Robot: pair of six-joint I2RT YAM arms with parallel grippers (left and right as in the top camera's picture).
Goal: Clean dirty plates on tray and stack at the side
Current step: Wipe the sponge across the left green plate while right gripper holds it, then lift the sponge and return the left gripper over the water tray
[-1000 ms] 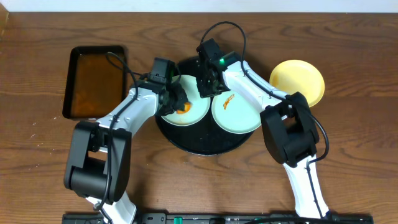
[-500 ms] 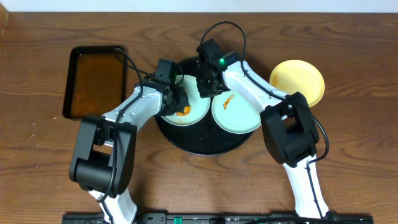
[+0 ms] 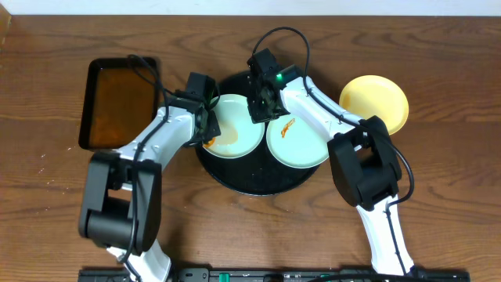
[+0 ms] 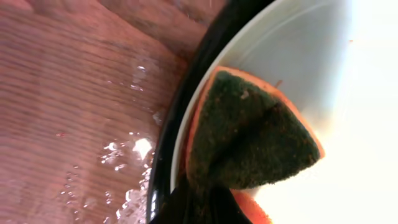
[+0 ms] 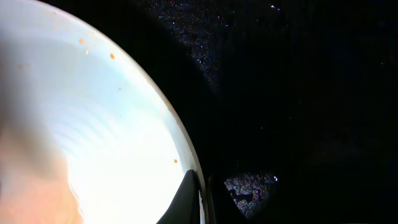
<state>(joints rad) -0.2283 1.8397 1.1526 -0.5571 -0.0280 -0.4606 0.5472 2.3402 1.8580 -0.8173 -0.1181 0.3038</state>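
Note:
On the round black tray (image 3: 254,178) lie two mint-blue plates. The left plate (image 3: 236,125) looks only partly wiped. The right plate (image 3: 301,145) bears an orange smear (image 3: 288,125). My left gripper (image 3: 205,131) is shut on a green-and-orange sponge (image 4: 249,134), pressed on the left plate's left rim (image 4: 298,56) by the tray rim (image 4: 186,106). My right gripper (image 3: 261,112) is shut on that plate's right rim (image 5: 198,198); the plate (image 5: 93,124) fills that view's left. The pale yellow plate (image 3: 376,102) lies on the table at the right, off the tray.
A rectangular black tray with brownish liquid (image 3: 117,102) lies at the left, next to my left arm. Water drops wet the wood (image 4: 124,155) beside the round tray. The right arm's base stands at the front right (image 3: 368,172).
My left gripper dragged the sponge from the lower middle of the left plate to its left rim. A pale orange-brown smear remains on the plate. The right gripper has not moved.

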